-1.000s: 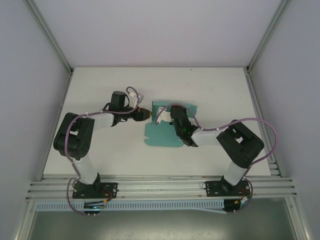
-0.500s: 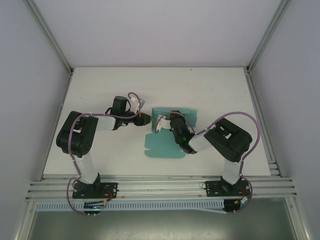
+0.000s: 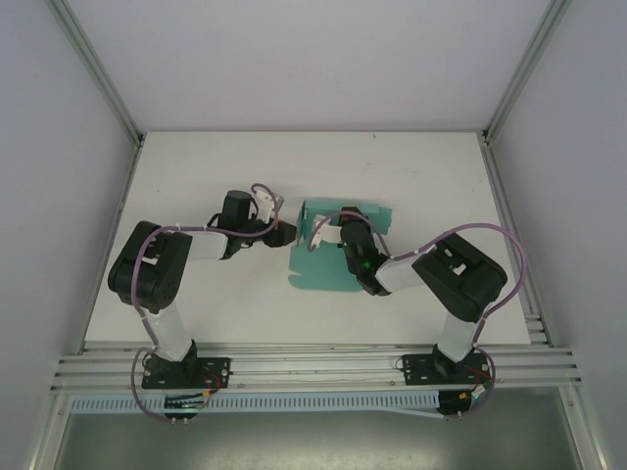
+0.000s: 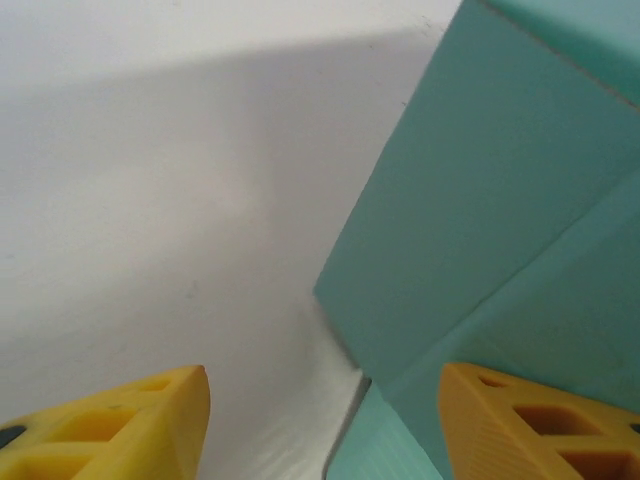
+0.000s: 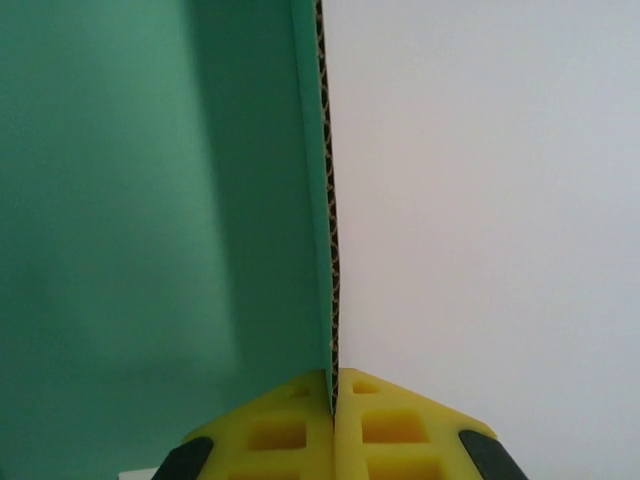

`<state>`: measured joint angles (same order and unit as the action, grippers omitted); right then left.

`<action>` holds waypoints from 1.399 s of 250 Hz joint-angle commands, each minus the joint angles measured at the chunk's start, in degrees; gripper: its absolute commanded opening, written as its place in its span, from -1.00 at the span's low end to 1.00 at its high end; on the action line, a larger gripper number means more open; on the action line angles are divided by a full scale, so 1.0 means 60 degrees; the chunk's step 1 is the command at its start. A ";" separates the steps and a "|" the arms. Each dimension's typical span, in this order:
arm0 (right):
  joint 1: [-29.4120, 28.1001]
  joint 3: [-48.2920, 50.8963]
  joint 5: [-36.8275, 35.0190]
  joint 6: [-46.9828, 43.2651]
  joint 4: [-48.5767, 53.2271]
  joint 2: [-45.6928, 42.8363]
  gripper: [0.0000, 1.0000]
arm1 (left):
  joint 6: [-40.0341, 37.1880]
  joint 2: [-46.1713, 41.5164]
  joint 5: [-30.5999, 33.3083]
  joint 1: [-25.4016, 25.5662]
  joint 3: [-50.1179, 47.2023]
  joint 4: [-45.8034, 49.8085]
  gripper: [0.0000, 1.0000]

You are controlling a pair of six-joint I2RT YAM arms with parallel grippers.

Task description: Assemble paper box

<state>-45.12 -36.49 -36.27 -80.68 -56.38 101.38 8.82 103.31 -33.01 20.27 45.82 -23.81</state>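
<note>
Task's thing: one paper box (image 3: 328,271), a teal-green die-cut card only partly folded, lying on the white table (image 3: 196,176) near the middle, between the two arms
Its shape now: most of the sheet lies flat; the left wrist view shows one panel tilted up along a crease, and the top view shows a raised edge at the card's far left corner
Right gripper (image 5: 333,385): its yellow fingers are pressed together on the corrugated edge of an upright panel, which runs straight away from the fingertips, teal on one side and bare table on the other
Left gripper (image 4: 322,425): its fingers stand well apart with nothing between them, low over the table, just beside the card's left edge
Key relation: the card lies to the right of the left gripper and close ahead of it; one finger is already in front of the teal, the other over bare table
Axis: the raised left edge seems to run from near to far, across the left gripper's line of approach
Nearer arm: the right one already has the card, so the free left one is best placed to push or fold the left side
Step, as I judge it: early; walls going up, no closed box yet
Risk: thin card may buckle or slide if pushed while held at one edge only
Count: one card, two arms, two grippers, one table
</note>
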 commanded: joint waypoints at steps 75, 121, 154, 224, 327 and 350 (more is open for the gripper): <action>0.0540 -0.0677 0.0356 -0.0805 -0.0700 0.0379 -1.00 | 0.0876 -0.0083 0.0402 -0.0577 0.0774 0.0311 0.23; 0.0556 -0.0762 0.0380 -0.1144 -0.1186 0.0887 -1.00 | 0.0860 0.0187 -0.0289 -0.0581 0.0805 -0.0124 0.24; 0.0523 -0.0637 0.0285 -0.1428 -0.1948 0.1487 -1.00 | 0.0736 0.0546 -0.0603 -0.0581 0.1108 0.0062 0.23; 0.0416 -0.0451 0.0152 -0.1249 -0.2427 0.1817 -1.00 | 0.0405 0.0580 -0.1548 -0.0539 0.0759 -0.0498 0.23; 0.0277 -0.0352 0.0184 -0.1005 -0.2280 0.1606 -1.00 | -0.0589 0.1379 -0.1794 -0.0011 0.1751 0.0041 0.30; 0.0253 -0.0334 0.0267 -0.0897 -0.2122 0.1480 -1.00 | -0.0679 0.1599 -0.1250 0.0076 0.2164 0.0572 0.28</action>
<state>-42.96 -39.57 -34.87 -87.88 -68.16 111.55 7.40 110.96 -42.85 19.97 55.11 -23.18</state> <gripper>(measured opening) 0.043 0.646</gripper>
